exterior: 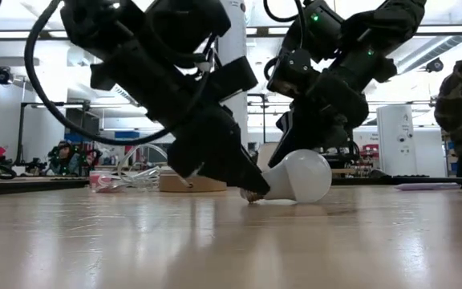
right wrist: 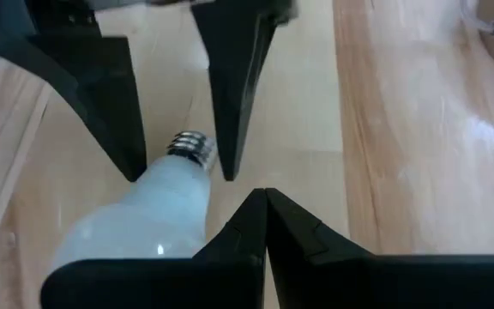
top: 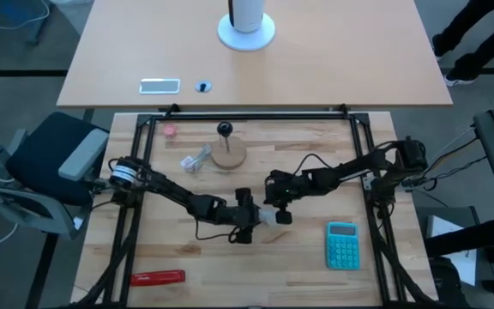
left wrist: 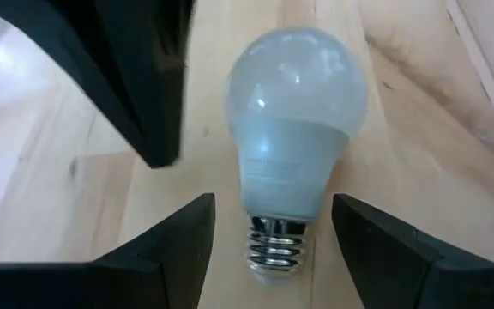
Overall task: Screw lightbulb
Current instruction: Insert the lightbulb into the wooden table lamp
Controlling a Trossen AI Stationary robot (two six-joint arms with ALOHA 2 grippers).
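The lightbulb [left wrist: 294, 112], white with a grey metal screw base [left wrist: 274, 249], lies on its side on the wooden table [top: 298, 266], near the middle. My left gripper [left wrist: 273, 199] is open. Its two fingers stand on either side of the screw base, with a gap showing on each side. My right gripper [right wrist: 264, 193] is shut, slanting down just beside the bulb's round end [exterior: 299, 178]. In the left wrist view a strip of table shows between it and the glass. In the high view the two grippers meet at the bulb [top: 275, 216] from left and right.
A round wooden base with a black knob [top: 227, 153] and a bundled white cord [top: 195, 160] lie farther back. A teal calculator [top: 343, 245] sits at the near right and a red tool [top: 158, 277] at the near left. A black frame [top: 247, 114] rims the table.
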